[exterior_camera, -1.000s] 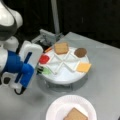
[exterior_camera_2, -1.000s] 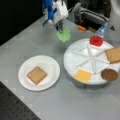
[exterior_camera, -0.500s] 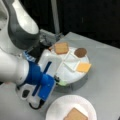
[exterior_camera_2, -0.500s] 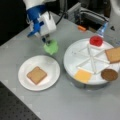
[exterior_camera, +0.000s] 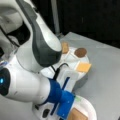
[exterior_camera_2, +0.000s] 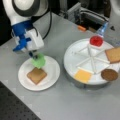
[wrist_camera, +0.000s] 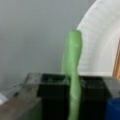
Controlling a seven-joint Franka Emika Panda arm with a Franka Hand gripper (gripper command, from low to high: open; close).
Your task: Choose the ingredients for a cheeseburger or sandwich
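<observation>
One green disc (exterior_camera_2: 38, 61) hangs edge-on in the gripper (exterior_camera_2: 35, 56), whose dark fingers (wrist_camera: 53, 96) are closed tight on it, as the wrist view shows, with the disc (wrist_camera: 72, 72) standing upright between them. In a front view the gripper sits above the far part of the white paper plate (exterior_camera_2: 53, 72), and the disc is just over the upper corner of the toast square (exterior_camera_2: 36, 75) lying flat in the middle of that plate. Disc and toast do not touch.

At that front view's right stands the round white divided tray (exterior_camera_2: 75, 53). Its compartments hold a red disc (exterior_camera_2: 96, 40) at the top, a second toast square (exterior_camera_2: 113, 54) at the right edge, a dark brown patty (exterior_camera_2: 109, 74) at the lower right, and a yellow-orange cheese square (exterior_camera_2: 83, 75) at the bottom.

In a front view the arm (exterior_camera: 37, 50) fills most of the frame, its blue wrist mount (exterior_camera: 63, 102) over the plate (exterior_camera: 90, 110), where a corner of toast (exterior_camera: 76, 115) shows. Behind it the tray (exterior_camera: 83, 61) carries toast (exterior_camera: 65, 47), patty (exterior_camera: 80, 52) and cheese (exterior_camera: 83, 67). Both plate and tray rest on a grey table (exterior_camera_2: 75, 105).
</observation>
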